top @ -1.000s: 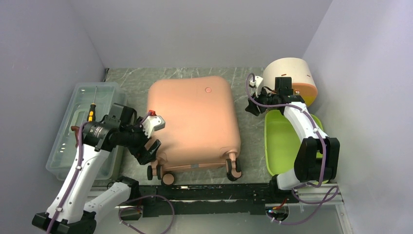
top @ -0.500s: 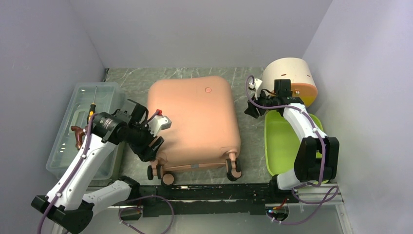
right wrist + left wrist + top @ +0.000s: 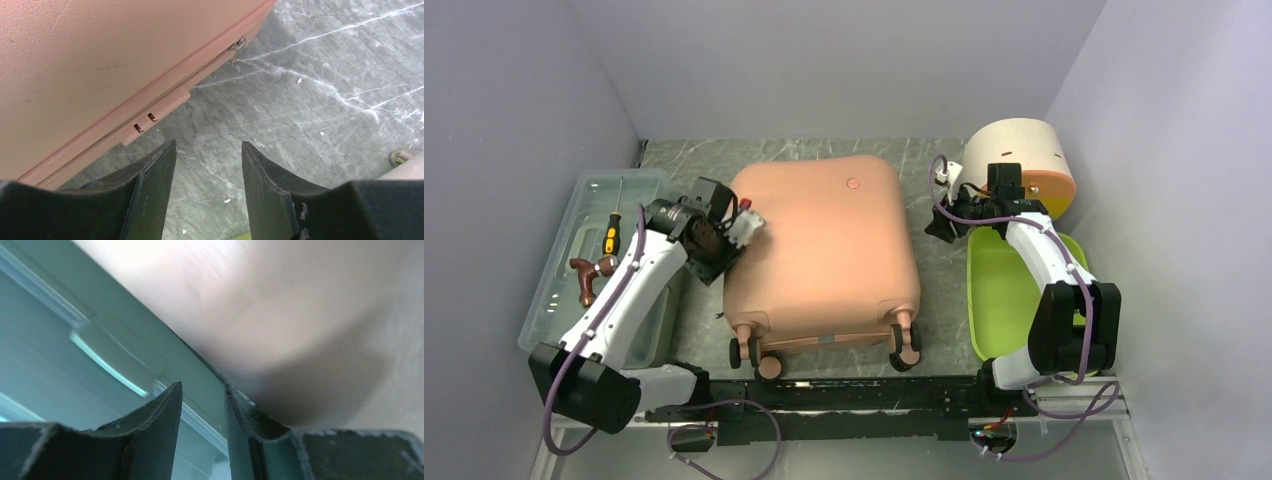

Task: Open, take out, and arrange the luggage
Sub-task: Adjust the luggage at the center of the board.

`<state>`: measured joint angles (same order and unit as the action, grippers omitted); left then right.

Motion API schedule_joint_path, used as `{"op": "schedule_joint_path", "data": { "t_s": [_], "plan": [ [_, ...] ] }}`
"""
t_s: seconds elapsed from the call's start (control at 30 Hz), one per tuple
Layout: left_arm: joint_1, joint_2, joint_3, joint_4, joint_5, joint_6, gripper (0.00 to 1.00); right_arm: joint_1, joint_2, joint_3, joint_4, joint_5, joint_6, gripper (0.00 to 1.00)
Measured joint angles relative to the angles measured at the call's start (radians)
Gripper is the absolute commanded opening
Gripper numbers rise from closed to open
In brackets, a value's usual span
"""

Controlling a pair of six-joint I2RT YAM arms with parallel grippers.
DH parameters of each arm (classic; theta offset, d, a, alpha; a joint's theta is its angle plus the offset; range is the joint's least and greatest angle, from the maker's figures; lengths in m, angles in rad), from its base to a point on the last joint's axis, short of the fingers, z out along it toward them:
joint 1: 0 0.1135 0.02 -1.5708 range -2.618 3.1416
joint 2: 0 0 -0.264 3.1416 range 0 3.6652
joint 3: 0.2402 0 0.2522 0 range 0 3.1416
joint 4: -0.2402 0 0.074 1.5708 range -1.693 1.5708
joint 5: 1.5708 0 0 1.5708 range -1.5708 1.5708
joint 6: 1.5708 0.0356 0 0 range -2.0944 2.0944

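The salmon-pink luggage lies flat and closed in the middle of the table, wheels toward the arms. My left gripper hangs at its left edge, between the shell and the clear bin. In the left wrist view its jaws stand a narrow gap apart with nothing between them, the blurred pink shell right beside the right finger. My right gripper hovers open over bare table off the case's right side. The right wrist view shows the luggage with its zip pull ahead of that gripper.
A clear plastic bin at the left holds a screwdriver and a brown tool. A lime-green tray lies at the right. Behind it lies a beige cylinder. Grey walls close in the sides and the back.
My left arm has swung back along the luggage's left edge, away from the wheels, and its jaws have narrowed from wide open. The right arm has hardly moved.
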<state>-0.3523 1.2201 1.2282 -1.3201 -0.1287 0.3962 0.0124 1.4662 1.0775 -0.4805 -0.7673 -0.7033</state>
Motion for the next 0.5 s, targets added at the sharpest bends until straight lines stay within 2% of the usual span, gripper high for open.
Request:
{"op": "schedule_joint_path", "data": {
  "t_s": [0.03, 0.23, 0.37, 0.5],
  "plan": [
    [0.018, 0.013, 0.013, 0.040, 0.000, 0.002, 0.45, 0.000, -0.003, 0.000, 0.000, -0.001, 0.000, 0.53],
    [0.037, -0.013, 0.139, 0.124, 0.089, 0.016, 0.82, 0.000, -0.032, -0.005, -0.009, -0.012, -0.017, 0.53],
    [0.031, -0.092, 0.182, 0.151, 0.204, 0.013, 0.91, -0.001, -0.052, 0.000, -0.113, -0.062, -0.138, 0.52],
    [0.024, -0.120, 0.140, 0.186, 0.204, 0.011, 0.93, 0.003, -0.088, 0.013, -0.311, -0.100, -0.332, 0.51]
  ]
}}
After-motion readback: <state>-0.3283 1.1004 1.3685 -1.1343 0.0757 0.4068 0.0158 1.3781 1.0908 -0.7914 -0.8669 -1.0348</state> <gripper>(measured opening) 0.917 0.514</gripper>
